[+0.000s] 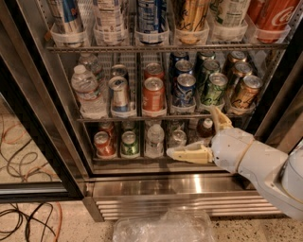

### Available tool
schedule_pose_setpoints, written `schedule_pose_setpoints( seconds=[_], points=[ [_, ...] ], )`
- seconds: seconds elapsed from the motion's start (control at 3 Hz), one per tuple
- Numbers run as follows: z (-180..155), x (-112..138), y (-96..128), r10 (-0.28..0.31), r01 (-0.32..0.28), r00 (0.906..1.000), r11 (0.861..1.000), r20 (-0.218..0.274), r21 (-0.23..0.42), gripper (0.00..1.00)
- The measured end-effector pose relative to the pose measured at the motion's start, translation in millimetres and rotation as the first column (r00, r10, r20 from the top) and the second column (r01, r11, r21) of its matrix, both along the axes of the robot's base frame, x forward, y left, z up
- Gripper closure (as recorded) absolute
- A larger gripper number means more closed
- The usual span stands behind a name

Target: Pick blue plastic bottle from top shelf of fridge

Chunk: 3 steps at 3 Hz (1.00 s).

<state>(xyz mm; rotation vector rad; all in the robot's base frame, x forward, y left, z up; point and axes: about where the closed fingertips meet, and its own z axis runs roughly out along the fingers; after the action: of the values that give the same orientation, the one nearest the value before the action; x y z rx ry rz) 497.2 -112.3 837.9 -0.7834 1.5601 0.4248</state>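
The blue plastic bottle [110, 14], wide with a pale printed label, stands second from the left in a clear cup holder on the top shelf [165, 47] of the fridge [42, 123]. Only its lower part shows. My gripper [191, 131] is far below and to the right of it, in front of the bottom rack. It is open and empty. One finger [187, 153] points left and the other [218, 119] points up.
A blue-and-red bottle [65, 14], a blue-and-white patterned bottle [151, 14], a gold one [191, 14] and a red cola bottle [272, 14] share the top shelf. Cans and water bottles fill the lower racks. Cables [28, 217] and a plastic bag [163, 227] lie on the floor.
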Motion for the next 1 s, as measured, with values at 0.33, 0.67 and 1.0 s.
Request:
schedule_pose_setpoints(
  seconds=[0.33,0.67,1.0],
  points=[
    [27.4,-8.0,13.2,0.007,-0.018,0.9959,0.992,0.091,0.127,0.00],
    [57.8,-19.9,40.0,0.045,-0.082,0.9815,0.977,0.186,0.196,0.00],
    [80.5,-29.4,65.2,0.105,-0.164,0.9613,0.962,0.255,0.220,0.00]
  ],
)
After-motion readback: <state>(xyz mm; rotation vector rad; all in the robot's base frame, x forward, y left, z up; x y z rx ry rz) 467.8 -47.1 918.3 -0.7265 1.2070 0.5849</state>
